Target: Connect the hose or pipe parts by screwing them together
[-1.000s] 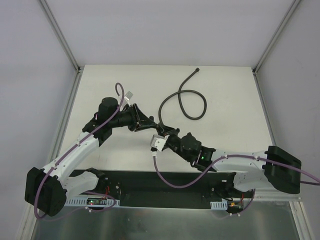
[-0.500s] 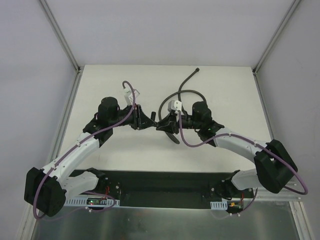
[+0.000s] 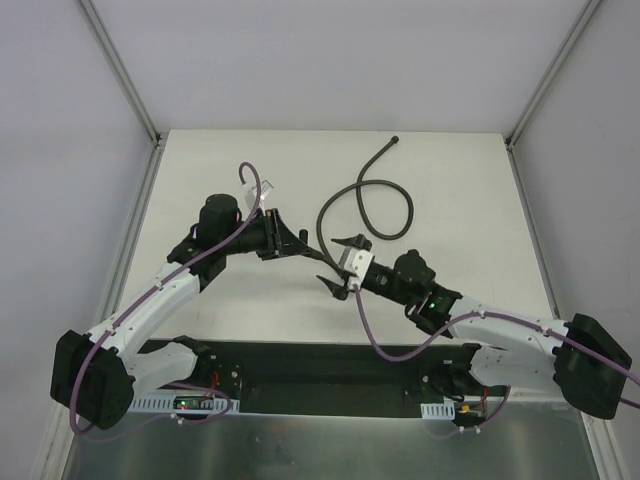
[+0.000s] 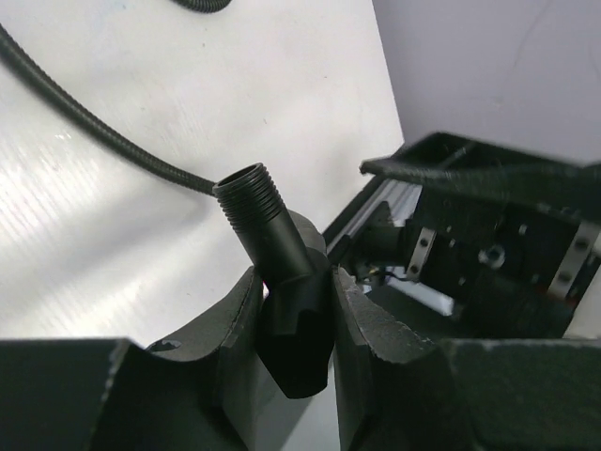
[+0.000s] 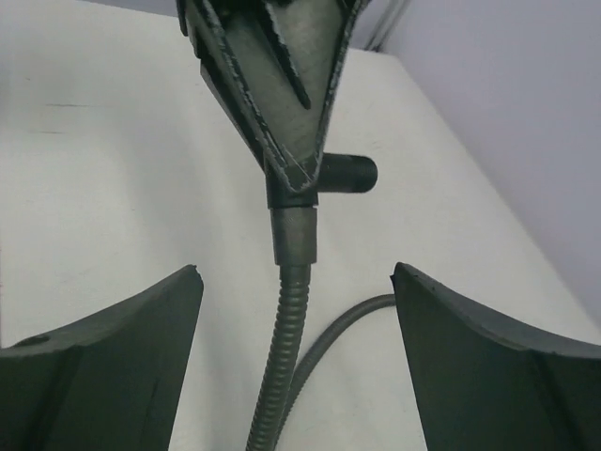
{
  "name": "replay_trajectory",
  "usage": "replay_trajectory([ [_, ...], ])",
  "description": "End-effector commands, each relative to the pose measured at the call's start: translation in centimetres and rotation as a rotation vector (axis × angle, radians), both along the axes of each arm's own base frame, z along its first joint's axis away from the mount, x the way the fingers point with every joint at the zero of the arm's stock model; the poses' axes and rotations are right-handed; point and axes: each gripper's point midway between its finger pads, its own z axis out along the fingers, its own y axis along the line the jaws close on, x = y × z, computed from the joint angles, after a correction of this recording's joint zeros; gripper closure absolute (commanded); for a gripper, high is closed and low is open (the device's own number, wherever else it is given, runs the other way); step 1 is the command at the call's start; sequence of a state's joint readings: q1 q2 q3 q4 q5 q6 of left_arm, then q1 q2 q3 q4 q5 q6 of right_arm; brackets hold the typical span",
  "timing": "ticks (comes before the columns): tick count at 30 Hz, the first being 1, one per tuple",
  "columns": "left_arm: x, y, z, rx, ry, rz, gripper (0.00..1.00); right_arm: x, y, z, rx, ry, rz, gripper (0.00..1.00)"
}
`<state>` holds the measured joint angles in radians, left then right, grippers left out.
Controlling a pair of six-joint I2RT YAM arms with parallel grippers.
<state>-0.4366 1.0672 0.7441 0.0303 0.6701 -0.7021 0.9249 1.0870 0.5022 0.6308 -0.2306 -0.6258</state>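
Observation:
The black T-shaped fitting [image 4: 289,282] is clamped between my left gripper's fingers [image 4: 296,274], its bare threaded end [image 4: 248,184] pointing up. In the right wrist view the fitting's side branch [image 5: 347,174] sticks out right, and the hose's end nut [image 5: 294,235] sits against the fitting's lower port. The dark-grey hose [image 3: 372,186] loops over the far table, its other knobbed end [image 3: 395,141] lying free. My right gripper [image 3: 338,264] is open just right of the left gripper [image 3: 298,245], its fingers [image 5: 122,348] either side of the hose [image 5: 285,352] without touching it.
The white table [image 3: 460,200] is bounded by metal frame posts at its back corners [image 3: 152,135]. A black base rail [image 3: 320,365] runs along the near edge. Purple cables [image 3: 370,335] trail along both arms.
My right gripper has opened and let go of the hose end. Its arm swung to the far side, then back to the near side. The left gripper barely moved.

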Motion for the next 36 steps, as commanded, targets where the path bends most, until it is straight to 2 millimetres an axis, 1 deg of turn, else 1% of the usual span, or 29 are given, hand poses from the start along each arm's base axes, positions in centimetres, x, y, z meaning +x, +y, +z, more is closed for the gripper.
replay_trajectory([
  [1,0.6,-0.6,2.8,-0.120,0.144,0.071,1.00,1.8,-1.1,3.9,-0.021,-0.376,-0.218,0.19],
  [3,0.3,-0.6,3.1,-0.144,0.189,0.080,1.00,2.0,-1.0,3.9,-0.076,-0.441,-0.245,0.22],
  [4,0.2,-0.6,3.4,-0.151,0.191,0.080,1.00,1.8,-0.3,4.0,-0.084,-0.456,-0.240,0.25],
  [5,0.1,-0.6,3.5,-0.155,0.196,0.086,1.00,2.1,-0.3,3.9,-0.111,-0.482,-0.261,0.27],
  [6,0.1,-0.6,3.6,-0.161,0.202,0.092,1.00,1.9,0.3,3.5,-0.126,-0.491,-0.251,0.28],
  [8,-0.1,-0.5,3.7,-0.168,0.211,0.097,1.00,2.0,0.8,4.0,-0.126,-0.513,-0.260,0.35],
  [9,-0.1,-0.5,3.7,-0.173,0.225,0.098,1.00,1.8,1.4,3.6,-0.134,-0.512,-0.246,0.38],
  [11,-0.2,-0.5,3.3,-0.177,0.249,0.100,1.00,1.6,2.1,3.7,-0.131,-0.511,-0.230,0.47],
  [12,-0.4,-0.6,3.3,-0.182,0.262,0.092,1.00,1.5,2.4,3.3,-0.132,-0.497,-0.225,0.51],
  [13,-0.5,-0.7,3.5,-0.194,0.244,0.082,1.00,1.5,2.5,3.6,-0.109,-0.496,-0.229,0.62],
  [15,-0.7,-0.7,3.6,-0.197,0.225,0.061,1.00,1.1,2.4,3.5,-0.076,-0.471,-0.219,0.77],
  [16,-0.7,-0.8,3.8,-0.196,0.211,0.051,1.00,0.8,2.7,3.5,-0.063,-0.453,-0.197,0.88],
  [18,-0.9,-0.8,3.8,-0.178,0.157,0.014,1.00,0.8,2.5,4.3,-0.032,-0.411,-0.180,0.97],
  [19,-1.0,-1.0,4.3,-0.175,0.122,-0.017,1.00,-0.2,3.2,3.2,-0.019,-0.303,-0.095,0.99],
  [20,-1.0,-1.0,4.5,-0.166,0.084,-0.034,1.00,-0.8,3.5,3.0,-0.002,-0.238,-0.023,0.99],
  [21,-0.9,-0.9,4.5,-0.144,0.008,-0.065,1.00,0.7,2.3,2.9,0.014,-0.140,-0.014,0.99],
  [22,-1.4,-1.0,4.8,-0.146,-0.030,-0.115,1.00,-2.0,3.4,2.7,0.072,0.020,0.185,0.99],
  [23,-1.4,-1.0,5.1,-0.137,-0.120,-0.153,1.00,-2.0,3.1,2.5,0.087,0.098,0.228,0.99],
  [24,-1.6,-1.0,5.1,-0.134,-0.160,-0.179,1.00,-0.6,2.5,2.0,0.086,0.157,0.228,0.99],
  [25,-1.7,-1.1,5.2,-0.128,-0.193,-0.203,1.00,-2.0,2.5,1.6,0.094,0.245,0.323,0.99],
  [26,-2.0,-1.1,5.0,-0.116,-0.255,-0.250,1.00,-2.1,2.3,1.3,0.094,0.291,0.355,0.99],
  [27,-2.1,-1.0,4.9,-0.108,-0.279,-0.261,1.00,-1.1,2.0,1.0,0.099,0.338,0.345,0.99],
  [29,-1.6,-0.8,4.4,-0.080,-0.316,-0.247,1.00,-1.0,1.6,0.7,0.120,0.441,0.355,0.97],
  [30,-1.4,-0.8,4.3,-0.074,-0.319,-0.235,1.00,-0.4,1.4,0.4,0.125,0.464,0.337,0.84],
  [32,-0.9,-0.6,4.1,-0.066,-0.292,-0.188,1.00,0.6,0.8,0.5,0.137,0.432,0.260,0.66],
  [33,-0.5,-0.5,4.2,-0.064,-0.280,-0.161,1.00,1.0,0.5,0.5,0.140,0.412,0.225,0.50],
  [34,-0.4,-0.6,4.4,-0.070,-0.267,-0.152,1.00,1.9,0.0,0.1,0.143,0.393,0.153,0.42],
  [35,-0.4,-0.6,4.6,-0.087,-0.220,-0.131,1.00,2.0,-0.4,1.0,0.148,0.316,0.124,0.36],
  [36,-0.1,-0.6,4.8,-0.093,-0.193,-0.107,1.00,2.3,-0.8,1.0,0.144,0.275,0.081,0.29],
])
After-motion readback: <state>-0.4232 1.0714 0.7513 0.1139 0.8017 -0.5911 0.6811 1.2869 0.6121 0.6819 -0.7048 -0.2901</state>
